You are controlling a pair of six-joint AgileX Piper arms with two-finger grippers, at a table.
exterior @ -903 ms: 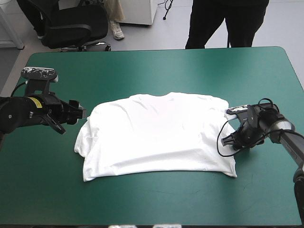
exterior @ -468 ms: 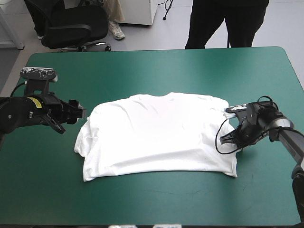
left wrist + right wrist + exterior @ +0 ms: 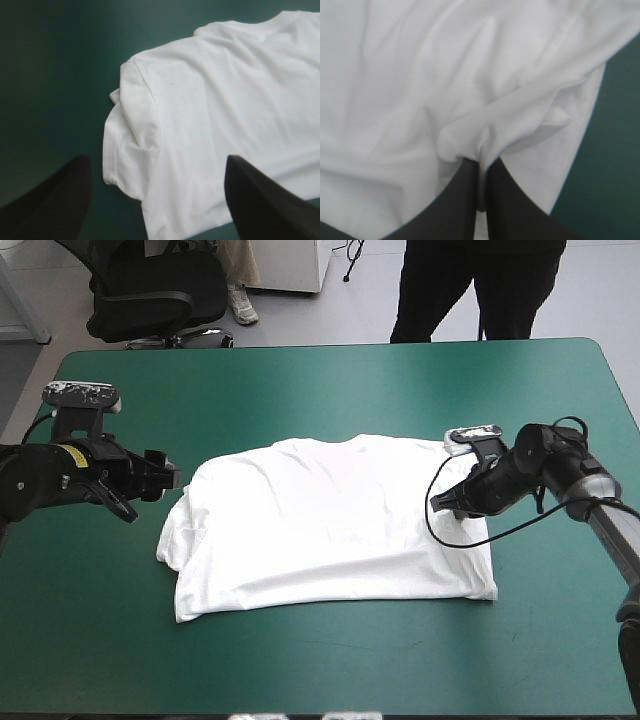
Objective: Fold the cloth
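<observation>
The white T-shirt (image 3: 330,520) lies spread in the middle of the teal-green table, collar toward the far edge. My right gripper (image 3: 447,502) hangs over its right side, shut on the T-shirt, whose right edge is drawn inward over the body. In the right wrist view the black fingers (image 3: 462,200) pinch a raised fold of the T-shirt (image 3: 420,90). Just off the shirt's left sleeve, my left gripper (image 3: 172,480) stands open and holds nothing. The left wrist view shows its fingers (image 3: 55,200) wide apart short of the folded-under left sleeve of the T-shirt (image 3: 220,115).
Bare teal-green cover (image 3: 330,390) surrounds the shirt on all sides. The table's front strip (image 3: 330,660) lies open below the hem.
My right gripper has moved left and slightly away, from beside the shirt's right edge to over the shirt, carrying the right sleeve and edge inward. The left arm has stayed put.
</observation>
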